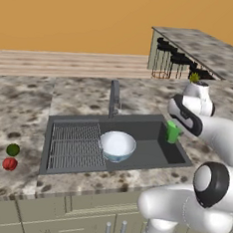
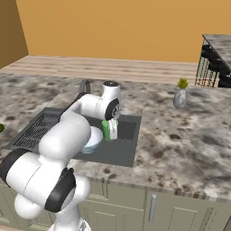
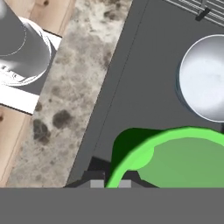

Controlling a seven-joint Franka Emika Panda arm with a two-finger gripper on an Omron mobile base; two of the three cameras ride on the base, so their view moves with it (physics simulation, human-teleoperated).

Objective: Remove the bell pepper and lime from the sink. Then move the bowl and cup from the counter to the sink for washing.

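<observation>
Green cup (image 1: 172, 132) is clamped in your gripper (image 2: 110, 131) over the sink (image 1: 150, 156). Bowl (image 1: 117, 145) sits just beside it; faucet (image 1: 114, 99) stands behind.

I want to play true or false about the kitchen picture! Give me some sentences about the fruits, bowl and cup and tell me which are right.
1. The bowl sits inside the sink. True.
2. The lime is in the sink. False: it lies on the counter, left of the sink.
3. The bell pepper lies right beside the lime. True.
4. The gripper is open and holds nothing. False: it is shut on the cup, over the sink.
5. The cup is red. False: it is bright green.
</observation>
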